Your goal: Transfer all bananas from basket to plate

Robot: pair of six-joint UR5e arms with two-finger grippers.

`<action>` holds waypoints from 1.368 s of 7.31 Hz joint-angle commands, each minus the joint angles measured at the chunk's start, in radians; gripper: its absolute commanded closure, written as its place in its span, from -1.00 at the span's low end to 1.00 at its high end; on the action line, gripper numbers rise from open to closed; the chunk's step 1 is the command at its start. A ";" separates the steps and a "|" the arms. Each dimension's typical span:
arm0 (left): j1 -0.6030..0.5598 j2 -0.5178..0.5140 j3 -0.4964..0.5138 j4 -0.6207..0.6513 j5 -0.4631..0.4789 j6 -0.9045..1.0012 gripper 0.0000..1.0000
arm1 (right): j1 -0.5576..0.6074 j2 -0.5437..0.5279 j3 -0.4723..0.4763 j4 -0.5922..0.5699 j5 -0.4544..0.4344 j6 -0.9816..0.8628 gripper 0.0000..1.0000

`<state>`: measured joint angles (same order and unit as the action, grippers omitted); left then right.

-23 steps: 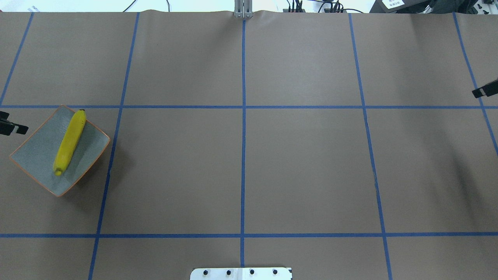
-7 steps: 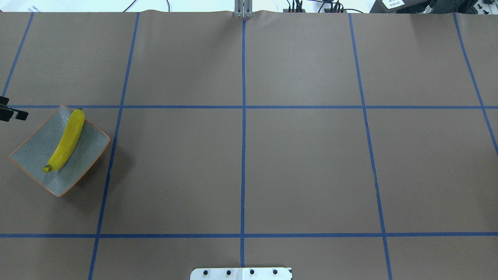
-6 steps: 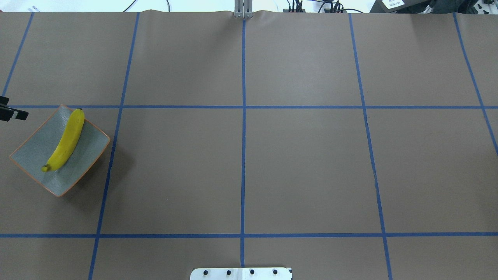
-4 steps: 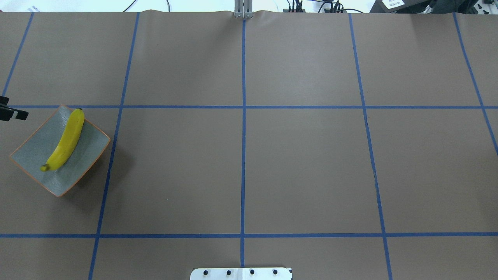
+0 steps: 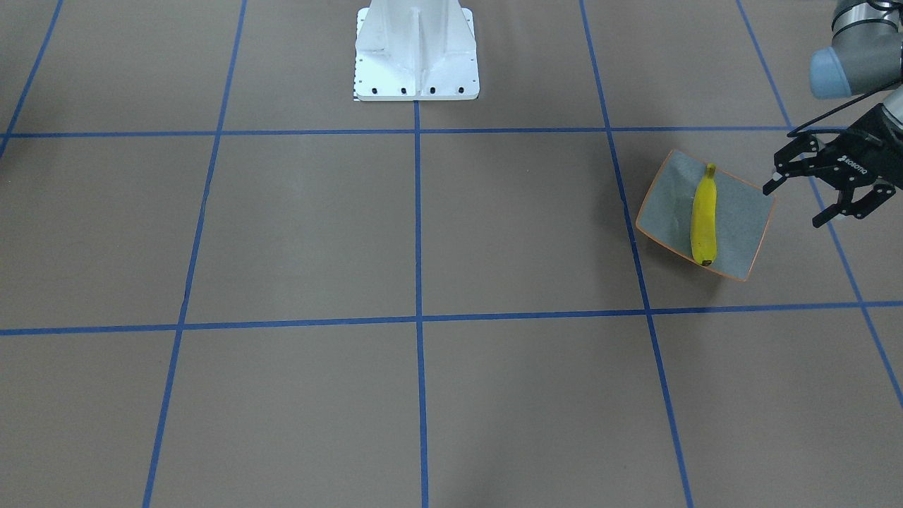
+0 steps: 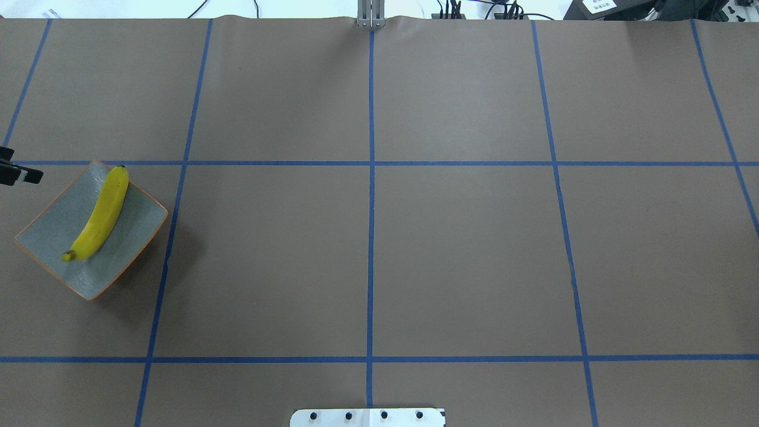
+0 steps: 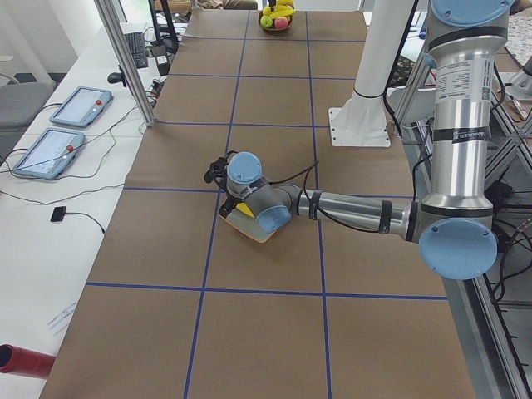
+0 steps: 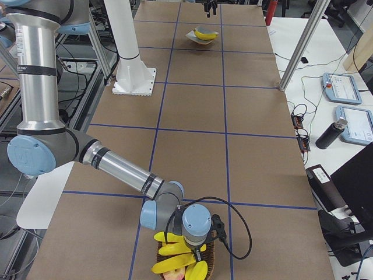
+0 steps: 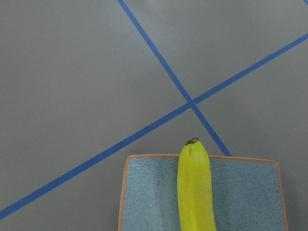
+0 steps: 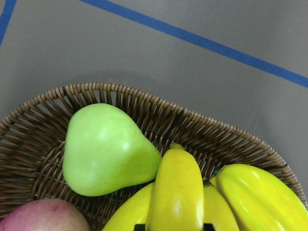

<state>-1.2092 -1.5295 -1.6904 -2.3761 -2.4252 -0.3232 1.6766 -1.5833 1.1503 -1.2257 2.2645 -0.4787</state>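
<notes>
Nearest, at the bottom of the ext. right view, the right gripper [image 8: 196,251] hangs over the wicker basket [image 10: 202,130], which holds several bananas [image 10: 175,192], a green pear [image 10: 106,151] & a red apple [image 10: 43,216]; can't tell if its fingers are apart or together. Far end, top of that view: the plate [image 5: 748,219] w/ one banana [image 5: 704,219] lying lengthwise on it. Front view, right edge: the left gripper [image 5: 794,206] sits just beside the plate, fingers spread, holding nothing.

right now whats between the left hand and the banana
Only bare plate and its rim, in the front-facing view; the left hand and banana are apart.
</notes>
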 commanded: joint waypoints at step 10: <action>-0.001 0.017 0.000 -0.003 -0.002 0.003 -1.00 | 0.066 0.022 0.398 -0.344 0.009 0.006 1.00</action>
<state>-1.2103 -1.5133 -1.6904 -2.3792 -2.4264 -0.3193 1.7348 -1.5673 1.4326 -1.4374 2.2749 -0.4836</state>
